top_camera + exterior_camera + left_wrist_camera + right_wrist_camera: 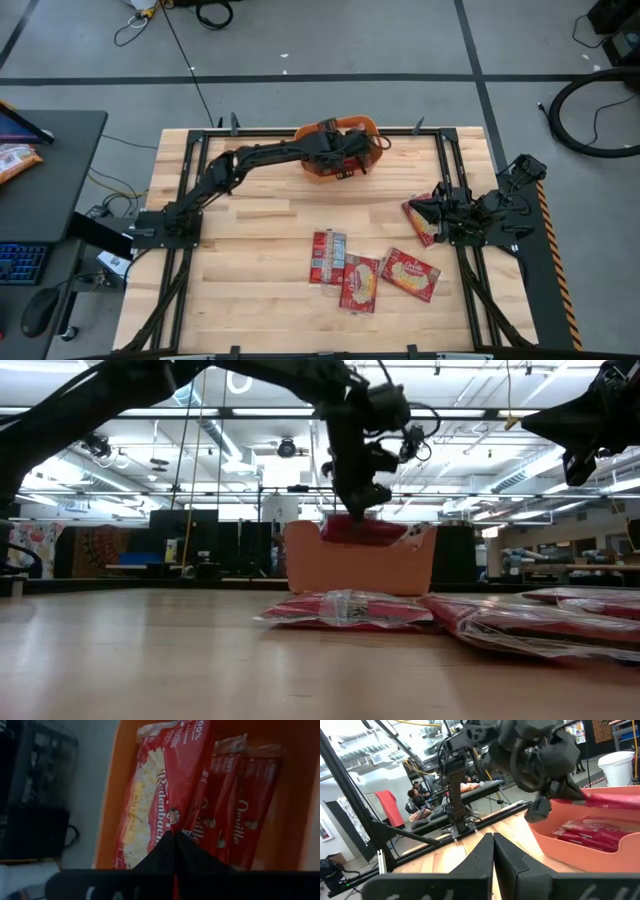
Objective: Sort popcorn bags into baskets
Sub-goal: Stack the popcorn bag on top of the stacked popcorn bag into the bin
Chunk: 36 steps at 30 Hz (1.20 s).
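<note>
The orange basket (312, 170) stands at the table's far edge, with red popcorn bags (250, 805) lying inside it. My left gripper (345, 150) reaches over the basket and is shut on one more red bag (150, 795), which sits at rim height in the low view (362, 528). Three bags (327, 257) (360, 283) (410, 273) lie flat at the table's near middle. A fourth bag (420, 218) lies at the right, under my right arm. My right gripper (493, 836) is shut, raised off the table and touches nothing. My left gripper pinches the red bag between its two fingers at one edge (172, 820), coming from above and pointing down into the basket. The bag hangs below the fingers, tilted, over the bags lying in the basket (590, 832). Whether its lower end rests on them is hidden.
A black frame rail (190, 170) borders the table's left, far and right sides. Bare wood (250, 270) lies left of the loose bags. A dark side table with a keyboard (20, 262) stands beyond the left edge. People sit at desks (417, 800) in the room behind.
</note>
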Motion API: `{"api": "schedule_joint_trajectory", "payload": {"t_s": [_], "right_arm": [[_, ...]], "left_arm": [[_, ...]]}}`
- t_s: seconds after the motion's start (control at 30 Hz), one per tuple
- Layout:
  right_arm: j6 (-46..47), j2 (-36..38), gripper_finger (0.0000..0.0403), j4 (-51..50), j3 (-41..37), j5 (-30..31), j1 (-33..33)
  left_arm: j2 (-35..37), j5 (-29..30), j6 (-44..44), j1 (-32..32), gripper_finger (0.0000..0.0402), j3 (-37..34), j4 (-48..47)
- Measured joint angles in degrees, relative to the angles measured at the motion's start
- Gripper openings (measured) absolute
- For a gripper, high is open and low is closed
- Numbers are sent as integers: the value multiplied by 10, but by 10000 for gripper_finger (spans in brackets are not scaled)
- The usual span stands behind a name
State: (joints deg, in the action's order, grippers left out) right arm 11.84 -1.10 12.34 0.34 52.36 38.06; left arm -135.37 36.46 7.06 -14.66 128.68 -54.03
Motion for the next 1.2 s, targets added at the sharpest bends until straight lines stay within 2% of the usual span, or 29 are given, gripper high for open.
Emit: {"api": "schedule_joint_trajectory", "payload": {"t_s": [0.13, 0.3, 0.4, 0.57, 0.7, 0.83, 1.03, 1.2], "right_arm": [[0, 0, 16, 0, 0, 0, 0], [0, 0, 16, 0, 0, 0, 0], [0, 0, 16, 0, 0, 0, 0], [0, 0, 16, 0, 0, 0, 0], [0, 0, 16, 0, 0, 0, 0], [0, 0, 16, 0, 0, 0, 0], [0, 0, 16, 0, 0, 0, 0], [0, 0, 16, 0, 0, 0, 0]], "left_arm": [[-1, -8, -50, -13, 30, -31, -24], [-1, -33, -32, -6, 94, -36, -18], [-1, -96, 22, 19, 121, -30, 13], [0, -256, 89, 73, 138, -29, 48], [0, -294, 26, 117, 136, -54, 46], [0, -373, -11, 156, 133, -79, 6], [0, -363, 57, 224, 133, -110, -85], [0, -238, 123, 279, 133, -111, -151]]}}
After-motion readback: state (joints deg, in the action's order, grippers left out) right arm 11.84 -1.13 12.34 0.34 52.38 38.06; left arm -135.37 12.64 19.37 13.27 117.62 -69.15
